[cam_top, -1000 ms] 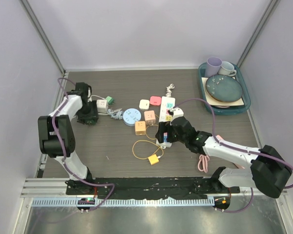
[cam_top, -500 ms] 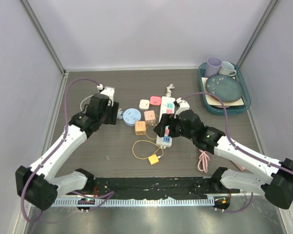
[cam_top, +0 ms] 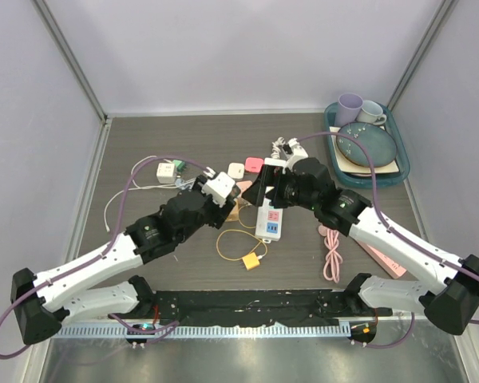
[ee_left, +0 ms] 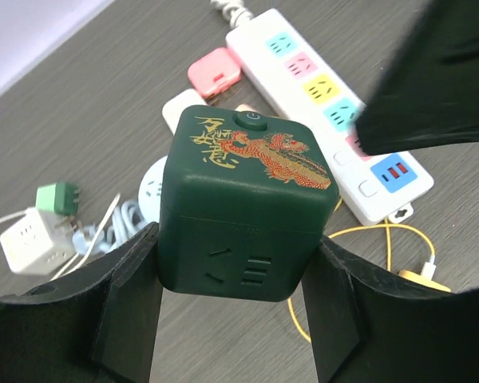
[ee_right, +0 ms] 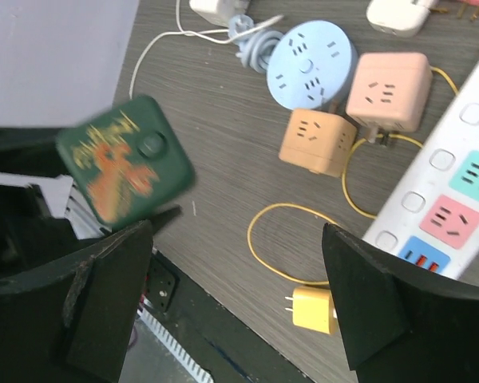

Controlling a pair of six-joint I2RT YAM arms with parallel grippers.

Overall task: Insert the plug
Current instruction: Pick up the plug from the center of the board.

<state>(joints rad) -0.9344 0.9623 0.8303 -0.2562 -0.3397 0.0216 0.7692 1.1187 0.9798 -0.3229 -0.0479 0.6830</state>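
My left gripper [ee_left: 235, 247] is shut on a dark green cube socket [ee_left: 243, 203] with a gold and red dragon on top, held above the table. The same cube [ee_right: 124, 171] shows blurred at the left of the right wrist view. The yellow plug [cam_top: 250, 260] on its looped yellow cable lies on the table near the front; it also shows as the yellow plug [ee_right: 313, 309]. A white power strip [cam_top: 270, 215] with coloured sockets lies in the middle. My right gripper [cam_top: 255, 191] hangs open above the strip's left side, with nothing between its fingers.
A teal tray [cam_top: 399, 171] with a plate and mugs stands at the back right. A coiled pink cable [cam_top: 332, 255] lies right of the strip. A blue round socket [ee_right: 311, 64], pink cube [ee_right: 387, 89] and orange cube [ee_right: 319, 140] sit left of it. A white cube [ee_left: 32, 239] lies far left.
My left arm has swung from the far left to the middle, carrying the green cube off the table. My right gripper has moved back along the strip and opened slightly.
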